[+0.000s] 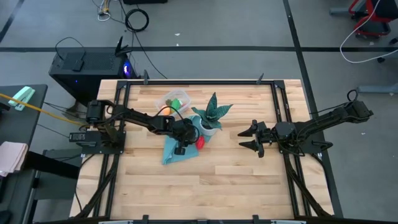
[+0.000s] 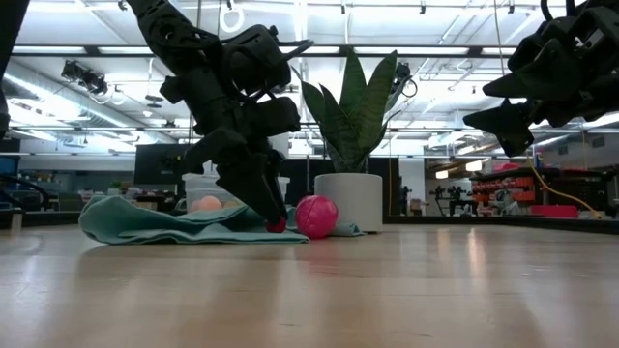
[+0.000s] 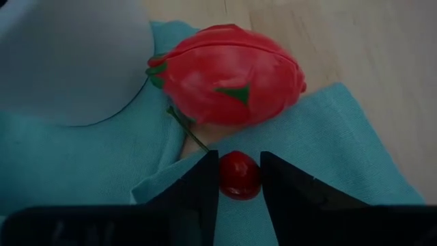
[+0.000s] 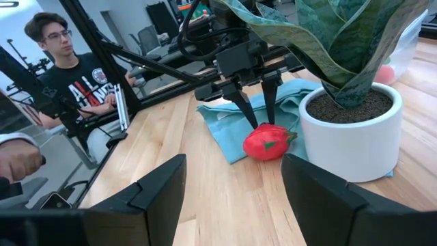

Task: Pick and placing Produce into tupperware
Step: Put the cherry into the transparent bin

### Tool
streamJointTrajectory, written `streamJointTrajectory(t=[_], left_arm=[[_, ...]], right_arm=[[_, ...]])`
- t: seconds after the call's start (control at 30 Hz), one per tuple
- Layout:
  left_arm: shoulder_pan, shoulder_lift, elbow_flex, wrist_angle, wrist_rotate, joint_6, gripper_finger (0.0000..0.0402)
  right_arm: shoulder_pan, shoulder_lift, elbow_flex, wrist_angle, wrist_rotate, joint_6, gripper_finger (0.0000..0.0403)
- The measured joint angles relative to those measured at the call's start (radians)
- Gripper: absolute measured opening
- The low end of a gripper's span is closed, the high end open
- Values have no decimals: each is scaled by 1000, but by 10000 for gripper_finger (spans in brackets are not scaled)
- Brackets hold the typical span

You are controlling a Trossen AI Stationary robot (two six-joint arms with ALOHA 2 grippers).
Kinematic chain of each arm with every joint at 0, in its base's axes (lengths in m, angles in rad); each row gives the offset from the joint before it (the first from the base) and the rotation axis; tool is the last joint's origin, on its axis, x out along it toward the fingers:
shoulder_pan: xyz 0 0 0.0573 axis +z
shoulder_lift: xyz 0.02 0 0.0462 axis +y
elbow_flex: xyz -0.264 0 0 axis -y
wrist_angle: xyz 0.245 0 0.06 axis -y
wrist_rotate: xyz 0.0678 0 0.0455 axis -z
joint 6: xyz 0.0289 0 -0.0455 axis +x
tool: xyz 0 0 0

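Note:
My left gripper (image 3: 239,184) stands over the teal cloth (image 1: 177,149), its fingers shut on a tiny red fruit (image 3: 239,175). The larger red fruit (image 3: 229,75) lies on the cloth's edge just beyond it and also shows in the low view (image 2: 316,216). The clear tupperware (image 1: 175,99) stands on the table behind the plant, with a green piece (image 1: 176,104) and an orange piece (image 1: 166,111) in it. My right gripper (image 1: 254,138) hangs open and empty above the table, to the right of the plant. My left gripper pinches the tiny red fruit's two sides (image 3: 224,176) between its two fingertips. The fingers (image 2: 263,198) come from above, pointing down at a slant. The fruit sits on the teal cloth, its thin green stem (image 3: 186,130) lying toward the larger red fruit.
A spiky green plant in a white pot (image 1: 210,121) stands on the cloth's far right corner, close to the red fruit and between the arms. Bare wood table (image 1: 236,180) lies near and to the right. A person (image 4: 68,61) sits beyond the table's edge.

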Motion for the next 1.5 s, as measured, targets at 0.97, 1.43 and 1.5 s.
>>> streamJointTrajectory(t=[0.97, 1.43, 1.5], left_arm=[[9, -94, 1, -71, -26, 29, 108], [71, -209, 1, -194, -34, 47, 107], [80, -231, 1, -209, -44, 50, 107]], right_arm=[[0, 0, 0, 0, 0, 0, 246], [0, 0, 0, -2, 0, 0, 246], [0, 0, 0, -2, 0, 0, 246]])
